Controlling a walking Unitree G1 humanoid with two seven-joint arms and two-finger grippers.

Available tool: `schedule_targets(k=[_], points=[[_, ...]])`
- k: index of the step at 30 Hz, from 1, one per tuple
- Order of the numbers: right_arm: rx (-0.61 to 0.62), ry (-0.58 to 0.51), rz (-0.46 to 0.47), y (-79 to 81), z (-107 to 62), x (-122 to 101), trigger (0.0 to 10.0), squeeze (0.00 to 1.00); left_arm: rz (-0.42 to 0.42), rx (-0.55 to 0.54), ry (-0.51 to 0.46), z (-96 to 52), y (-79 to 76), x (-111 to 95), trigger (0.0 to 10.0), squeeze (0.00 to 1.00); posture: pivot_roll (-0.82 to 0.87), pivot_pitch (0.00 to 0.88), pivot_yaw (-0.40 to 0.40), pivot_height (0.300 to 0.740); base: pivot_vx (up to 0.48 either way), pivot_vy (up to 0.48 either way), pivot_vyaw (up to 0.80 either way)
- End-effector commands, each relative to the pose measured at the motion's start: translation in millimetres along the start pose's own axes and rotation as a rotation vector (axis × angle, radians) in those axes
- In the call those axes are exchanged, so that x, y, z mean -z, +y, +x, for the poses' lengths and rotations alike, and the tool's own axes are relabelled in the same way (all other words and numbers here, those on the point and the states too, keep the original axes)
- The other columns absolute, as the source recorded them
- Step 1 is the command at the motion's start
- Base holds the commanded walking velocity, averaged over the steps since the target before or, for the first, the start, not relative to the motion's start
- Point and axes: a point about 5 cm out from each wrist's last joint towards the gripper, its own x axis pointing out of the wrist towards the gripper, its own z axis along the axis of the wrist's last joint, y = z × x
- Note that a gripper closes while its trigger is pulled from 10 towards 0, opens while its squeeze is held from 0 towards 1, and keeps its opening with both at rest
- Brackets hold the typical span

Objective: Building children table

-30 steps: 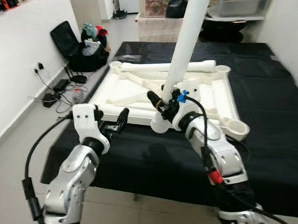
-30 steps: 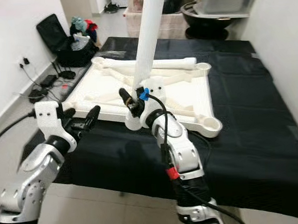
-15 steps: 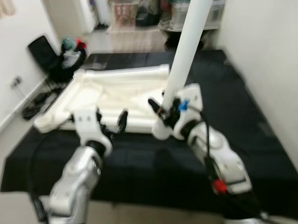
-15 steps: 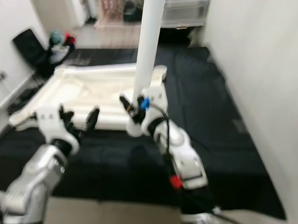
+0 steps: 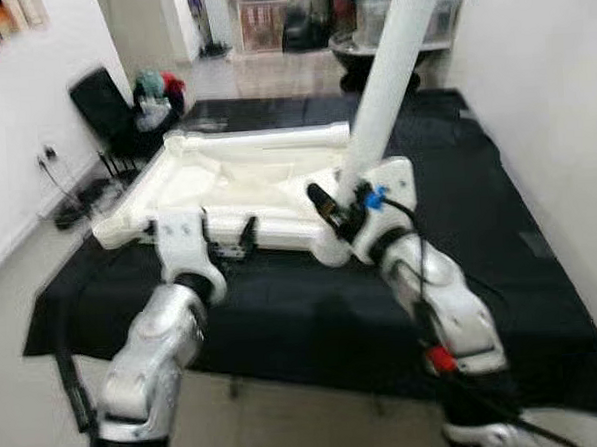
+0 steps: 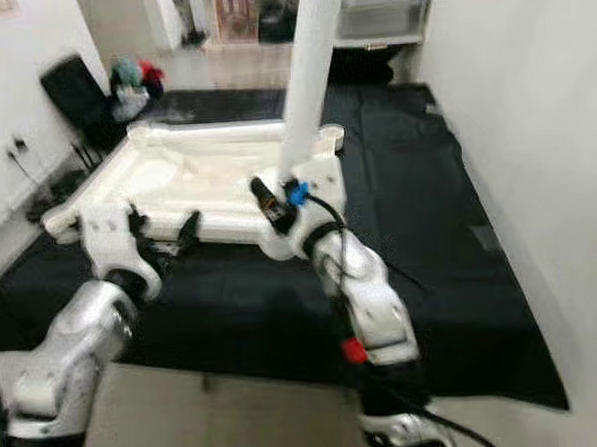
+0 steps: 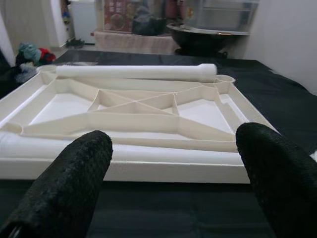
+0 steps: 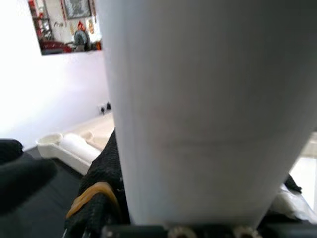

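A white children's table top (image 5: 238, 183) lies upside down on a black-covered surface, its ribs facing up (image 7: 133, 106). One white leg (image 7: 134, 72) lies along its far edge. My right gripper (image 5: 334, 218) is shut on a second white table leg (image 5: 388, 79), which stands nearly upright over the top's near right corner and leans away; up close the leg (image 8: 198, 99) is seen against the black fingers (image 8: 96, 203). My left gripper (image 5: 227, 237) is open, just in front of the top's near edge, with nothing between its fingers (image 7: 64, 183).
The black cloth (image 5: 283, 309) covers the whole work surface, with bare room in front and to the right. A white wall (image 5: 547, 90) stands close on the right. On the floor to the left are a black bag (image 5: 107, 105) and cables (image 5: 77, 200). Storage boxes (image 5: 267, 5) stand behind.
The whole picture has shifted because the camera moved. The right gripper still holds the leg upright, and the left gripper stays open at the top's near edge.
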Motion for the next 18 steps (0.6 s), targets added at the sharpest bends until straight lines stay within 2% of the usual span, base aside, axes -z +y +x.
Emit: schedule_targets(k=[1,2,5,8,12,14,17,18], points=[[0.021,-0.01,-0.003,-5.3,-0.5,-2.0,10.0,0.0,0.033,0.004,0.02,1.8,-1.6,2.8,10.0,0.0,-0.07,0.024,0.04,0.74,0.0,0.0,-0.8],[0.022,-0.011,0.001,-5.1,0.0,-2.2,10.0,0.0,0.049,0.003,0.035,1.7,-0.9,4.9,10.0,0.0,-0.07,0.023,0.041,0.74,0.0,0.0,-0.8],[0.028,-0.021,-0.003,-4.8,1.0,-3.6,10.0,0.0,0.056,0.009,0.039,1.6,0.8,5.4,10.0,0.0,-0.07,0.019,0.043,0.74,0.0,0.0,0.0],[0.006,0.006,0.016,-2.0,2.8,-0.3,10.0,0.0,0.072,0.018,0.022,3.0,1.8,1.5,10.0,0.0,-0.07,0.016,0.045,0.74,0.0,0.0,-0.8],[-0.018,-0.003,0.019,0.2,0.7,0.9,10.0,0.0,0.077,0.026,0.021,2.9,-0.3,2.3,10.0,0.0,-0.07,0.018,0.047,0.74,0.0,0.0,0.0],[-0.053,0.003,-0.025,1.3,-1.9,0.6,10.0,0.0,0.079,0.036,0.021,2.2,-3.3,2.8,10.0,0.0,-0.07,0.025,0.049,0.74,0.0,0.0,0.8],[-0.072,-0.035,0.001,1.9,-3.9,-1.8,10.0,0.0,0.081,0.042,0.022,1.5,-5.8,3.1,10.0,0.0,-0.07,0.031,0.048,0.74,0.0,0.0,0.8],[-0.062,-0.031,0.007,1.1,-4.2,-1.3,10.0,0.0,0.081,0.043,0.023,1.0,-6.1,3.6,10.0,0.0,-0.07,0.034,0.049,0.74,0.0,0.0,0.0]])
